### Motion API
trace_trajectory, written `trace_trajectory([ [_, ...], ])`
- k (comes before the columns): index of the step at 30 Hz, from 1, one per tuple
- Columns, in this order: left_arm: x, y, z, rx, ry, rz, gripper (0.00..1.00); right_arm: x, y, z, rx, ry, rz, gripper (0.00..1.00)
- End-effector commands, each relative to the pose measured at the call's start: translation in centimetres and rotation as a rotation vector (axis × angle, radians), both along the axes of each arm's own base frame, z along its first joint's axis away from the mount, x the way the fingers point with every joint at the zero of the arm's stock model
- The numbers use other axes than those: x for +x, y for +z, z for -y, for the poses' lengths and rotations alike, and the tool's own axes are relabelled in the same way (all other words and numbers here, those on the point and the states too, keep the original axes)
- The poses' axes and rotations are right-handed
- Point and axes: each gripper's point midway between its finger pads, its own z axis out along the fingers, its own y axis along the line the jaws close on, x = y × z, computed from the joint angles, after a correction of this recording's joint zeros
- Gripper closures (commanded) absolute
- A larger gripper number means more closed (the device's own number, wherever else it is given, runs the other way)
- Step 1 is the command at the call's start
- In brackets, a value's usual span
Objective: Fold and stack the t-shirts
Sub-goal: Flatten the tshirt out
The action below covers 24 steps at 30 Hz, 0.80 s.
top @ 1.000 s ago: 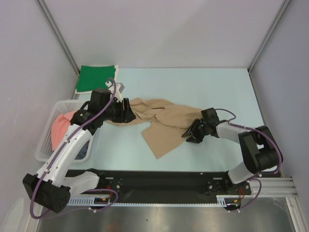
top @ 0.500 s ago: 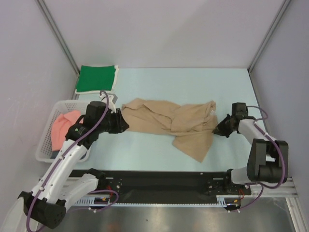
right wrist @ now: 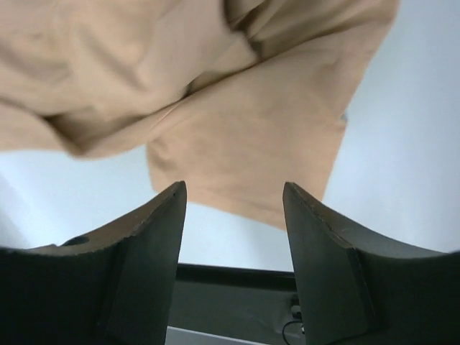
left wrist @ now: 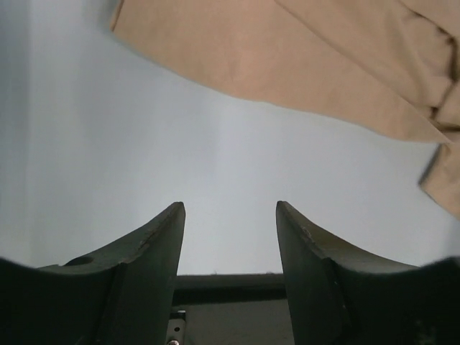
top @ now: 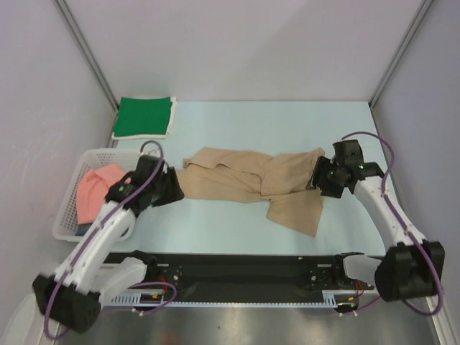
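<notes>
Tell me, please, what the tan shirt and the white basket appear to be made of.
The tan t-shirt looks like soft, matte cloth, probably cotton knit: it lies in limp folds without shine. The basket looks like rigid white plastic, given its even lattice walls.

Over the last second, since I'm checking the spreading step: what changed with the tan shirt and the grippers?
The arms drew apart and the tan shirt, already a long sideways strip, shifted to the right. The left gripper and right gripper have let go and are now open. The green shirt, basket and pink shirt stayed put.
</notes>
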Motion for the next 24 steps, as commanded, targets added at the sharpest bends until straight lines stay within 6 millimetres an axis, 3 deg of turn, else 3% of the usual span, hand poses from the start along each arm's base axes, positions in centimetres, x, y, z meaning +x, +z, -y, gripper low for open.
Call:
trace_trajectory([
  [1,5.5,0.5,0.0,0.067,0.058,0.004,0.41,-3.6,1.5,-1.2,0.042,0.061,0.003,0.39],
  [3,8.6,-0.2,-0.4,0.133,0.052,-0.015,0.43,-4.8,1.9,-2.1,0.102,0.067,0.012,0.39],
  [8,11.7,-1.4,-1.0,0.127,0.049,-0.075,0.5,-7.2,-1.2,-4.2,0.222,0.06,-0.108,0.39],
  [11,12.6,-1.2,-0.6,0.106,0.031,-0.023,0.4,-6.4,-1.2,-6.0,0.291,0.093,-0.09,0.39],
  [14,13.1,-2.7,1.5,0.028,-0.068,-0.072,0.28,-5.4,-1.9,-5.9,0.271,0.105,-0.107,0.38],
  [20,14.1,-3.9,6.3,-0.066,-0.166,-0.108,0.35,-3.6,-2.9,-5.6,0.211,0.139,-0.168,0.37],
  [22,13.9,-4.1,7.6,-0.048,-0.209,-0.109,0.35,-1.9,-1.7,-7.3,0.266,0.21,-0.106,0.37],
  [24,13.8,-3.3,8.1,-0.076,-0.22,-0.079,0.37,-0.2,-1.6,-9.6,0.288,0.277,-0.079,0.29],
])
